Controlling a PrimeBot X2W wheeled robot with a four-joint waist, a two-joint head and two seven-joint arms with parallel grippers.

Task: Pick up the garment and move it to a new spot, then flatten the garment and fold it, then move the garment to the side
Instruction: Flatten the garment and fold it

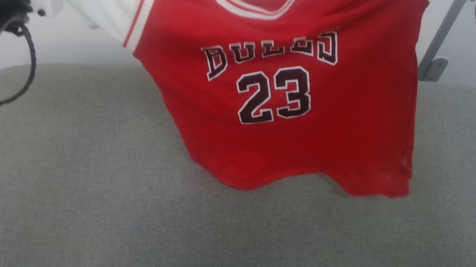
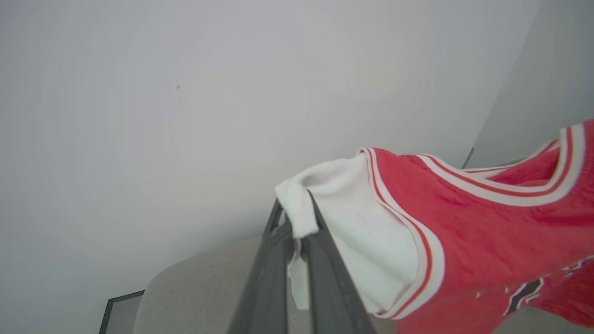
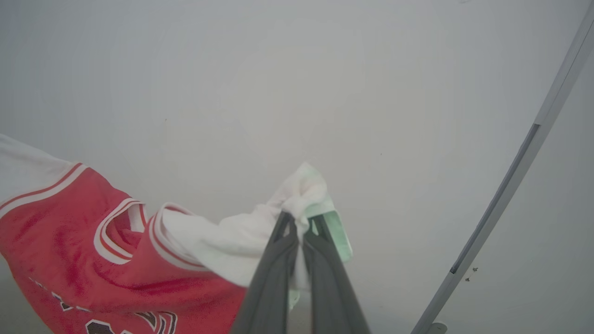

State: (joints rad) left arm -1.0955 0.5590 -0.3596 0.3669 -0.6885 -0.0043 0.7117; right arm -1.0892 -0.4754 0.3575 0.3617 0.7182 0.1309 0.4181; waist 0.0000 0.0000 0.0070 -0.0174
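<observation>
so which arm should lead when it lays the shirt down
Probably the right. The garment hangs mostly toward the right gripper, that edge straight down over the grey surface; the left gripper holds its sleeve stretched out sideways. Both are shut on sleeves.

Open grey surface [image 1: 80, 205] beneath the garment [image 1: 290, 143]; metal post [image 1: 442, 37] seemingly near, right.

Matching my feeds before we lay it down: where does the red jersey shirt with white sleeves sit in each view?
Head view: red jersey shirt hangs across the top centre.
Left wrist view: lower right, white sleeve in left gripper jaws.
Right wrist view: lower left, other white sleeve in right gripper jaws.
Shared landmark: black-and-white chest lettering.
</observation>
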